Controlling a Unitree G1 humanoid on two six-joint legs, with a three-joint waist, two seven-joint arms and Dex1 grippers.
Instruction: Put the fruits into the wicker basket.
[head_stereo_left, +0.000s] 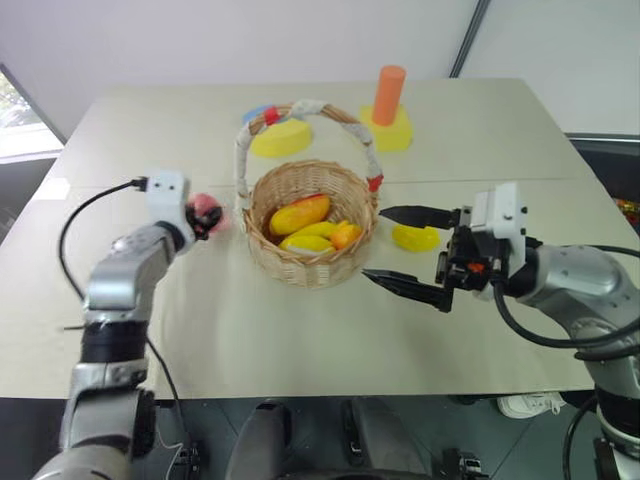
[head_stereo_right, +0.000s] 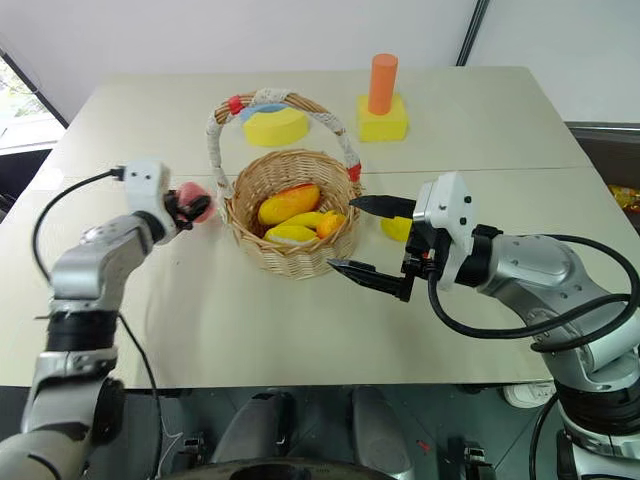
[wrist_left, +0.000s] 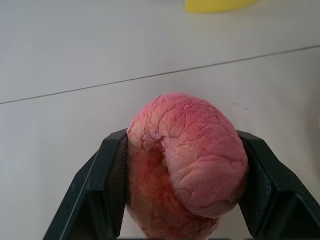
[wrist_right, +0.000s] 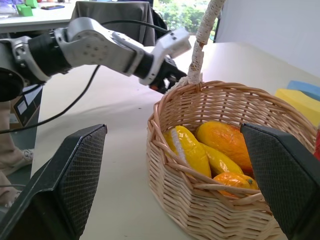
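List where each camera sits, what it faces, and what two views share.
Eye views: on the head, looking down at the table; both arms show.
Left wrist: on the left hand, facing the peach it grips.
Right wrist: on the open right hand, facing the basket and left arm.
Shared: basket, fruits inside.

The 2 head eyes look down over the table (head_stereo_left: 300, 340); both share the wicker basket (head_stereo_right: 290, 215) with the right wrist's close view.
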